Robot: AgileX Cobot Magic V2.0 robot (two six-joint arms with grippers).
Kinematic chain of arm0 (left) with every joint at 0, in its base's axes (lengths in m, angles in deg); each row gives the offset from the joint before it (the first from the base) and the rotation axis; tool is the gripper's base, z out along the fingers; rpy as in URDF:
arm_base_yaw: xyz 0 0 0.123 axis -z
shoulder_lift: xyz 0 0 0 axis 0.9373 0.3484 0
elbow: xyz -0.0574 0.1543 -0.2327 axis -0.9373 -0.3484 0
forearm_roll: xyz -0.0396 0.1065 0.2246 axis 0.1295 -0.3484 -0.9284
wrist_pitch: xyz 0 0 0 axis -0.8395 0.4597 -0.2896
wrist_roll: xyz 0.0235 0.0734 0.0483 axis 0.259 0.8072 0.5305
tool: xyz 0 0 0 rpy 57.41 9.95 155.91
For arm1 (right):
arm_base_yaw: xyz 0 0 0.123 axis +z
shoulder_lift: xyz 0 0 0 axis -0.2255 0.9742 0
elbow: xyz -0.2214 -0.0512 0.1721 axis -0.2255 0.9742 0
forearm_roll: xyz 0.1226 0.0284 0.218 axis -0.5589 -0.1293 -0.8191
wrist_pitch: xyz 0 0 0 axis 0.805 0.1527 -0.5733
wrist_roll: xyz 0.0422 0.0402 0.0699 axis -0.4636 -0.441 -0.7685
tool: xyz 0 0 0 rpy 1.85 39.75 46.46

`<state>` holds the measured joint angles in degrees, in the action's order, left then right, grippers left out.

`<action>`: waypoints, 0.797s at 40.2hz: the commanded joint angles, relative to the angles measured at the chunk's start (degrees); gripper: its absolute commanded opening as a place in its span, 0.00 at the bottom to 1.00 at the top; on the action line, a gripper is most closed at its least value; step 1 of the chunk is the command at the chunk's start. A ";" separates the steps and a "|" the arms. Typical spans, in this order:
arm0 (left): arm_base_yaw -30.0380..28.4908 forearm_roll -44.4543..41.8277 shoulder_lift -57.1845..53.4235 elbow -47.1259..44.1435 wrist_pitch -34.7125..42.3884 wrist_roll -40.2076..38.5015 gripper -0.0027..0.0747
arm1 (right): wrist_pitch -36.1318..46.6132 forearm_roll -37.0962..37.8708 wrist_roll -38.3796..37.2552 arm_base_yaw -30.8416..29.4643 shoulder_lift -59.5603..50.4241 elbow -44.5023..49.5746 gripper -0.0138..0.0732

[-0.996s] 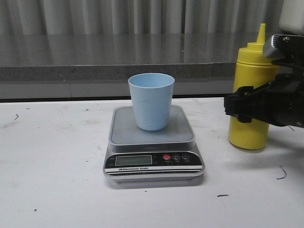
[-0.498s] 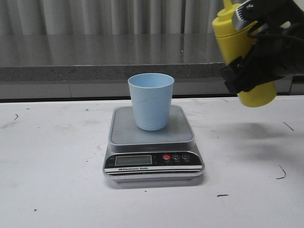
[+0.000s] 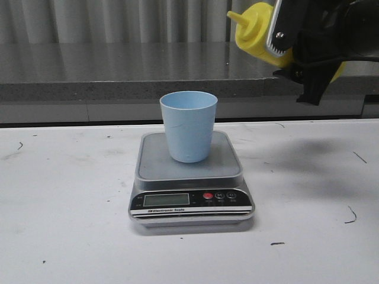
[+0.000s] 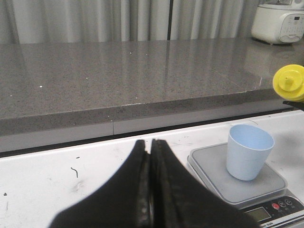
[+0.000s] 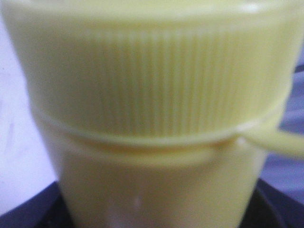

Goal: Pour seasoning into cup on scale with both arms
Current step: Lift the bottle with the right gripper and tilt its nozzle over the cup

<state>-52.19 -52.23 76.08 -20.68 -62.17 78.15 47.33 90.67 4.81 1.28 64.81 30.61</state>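
The pale blue cup (image 3: 189,125) stands upright on the silver scale (image 3: 190,195) at the table's middle. My right gripper (image 3: 299,41) is shut on the yellow seasoning bottle (image 3: 256,32) and holds it high at the upper right, tilted with its nozzle pointing left, to the right of and above the cup. The bottle's ribbed cap (image 5: 152,80) fills the right wrist view. My left gripper (image 4: 150,156) is shut and empty, high over the table to the left of the scale (image 4: 228,183); the cup (image 4: 249,151) and the bottle's cap (image 4: 289,82) show in its view.
A dark grey stone counter (image 3: 118,71) with curtains behind it runs along the far edge of the white table (image 3: 65,207). A white appliance (image 4: 280,21) sits on the counter at the far right.
My right gripper has lifted the bottle off the table at the right, raised it and tipped it so the nozzle points left toward the cup. The cup and scale have not moved.
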 commanded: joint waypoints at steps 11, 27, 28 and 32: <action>-0.05 0.50 0.50 1.44 5.07 -0.36 0.01 | 7.55 5.46 16.06 0.86 0.71 -4.83 0.40; -0.05 0.50 0.50 1.44 5.07 -0.36 0.01 | 7.64 6.08 23.04 4.20 0.73 -7.16 0.40; -0.05 0.50 0.50 1.44 5.07 -0.36 0.01 | 7.64 6.08 23.68 4.20 0.73 -7.16 0.40; -0.05 0.50 0.50 1.44 5.07 -0.36 0.01 | 7.76 6.03 24.16 4.20 0.73 -7.16 0.40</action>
<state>-52.19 -52.14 76.08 -20.68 -62.17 78.15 47.96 96.68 27.35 5.49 68.64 25.61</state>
